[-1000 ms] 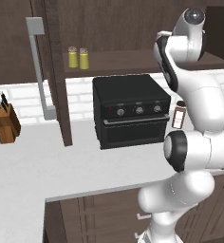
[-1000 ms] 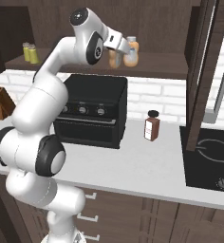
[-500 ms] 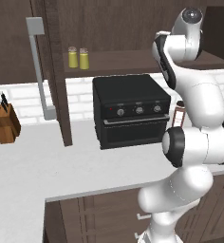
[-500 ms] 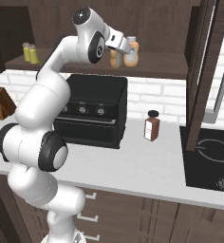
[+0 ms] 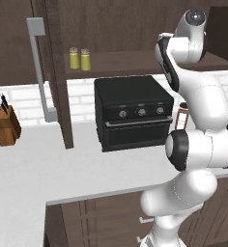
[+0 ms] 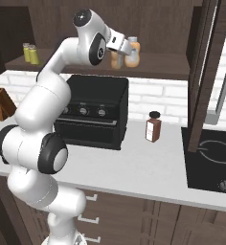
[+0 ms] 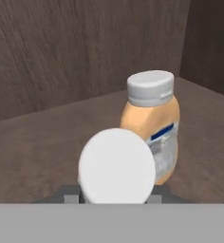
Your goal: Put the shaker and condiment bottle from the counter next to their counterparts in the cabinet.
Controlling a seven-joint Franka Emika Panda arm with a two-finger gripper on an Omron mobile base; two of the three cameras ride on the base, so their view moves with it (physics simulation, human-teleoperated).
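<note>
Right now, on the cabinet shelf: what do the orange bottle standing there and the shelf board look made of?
Rounded orange bottle with pale label: looks like smooth, slightly glossy plastic, evenly coloured, with a matte grey-white cap, probably plastic too. Dark brown shelf board: wood or wood veneer, matte, with visible grain streaks. Since it is a render, both are guesses from texture.

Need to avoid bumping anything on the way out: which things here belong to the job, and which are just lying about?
Job:
- condiment bottle, held, seen cap-on
- its twin orange bottle just beyond
- left shaker and right shaker, side by side
- cabinet shelf

Lying about:
- black oven
- knife block
- dark jar
- hob
</note>
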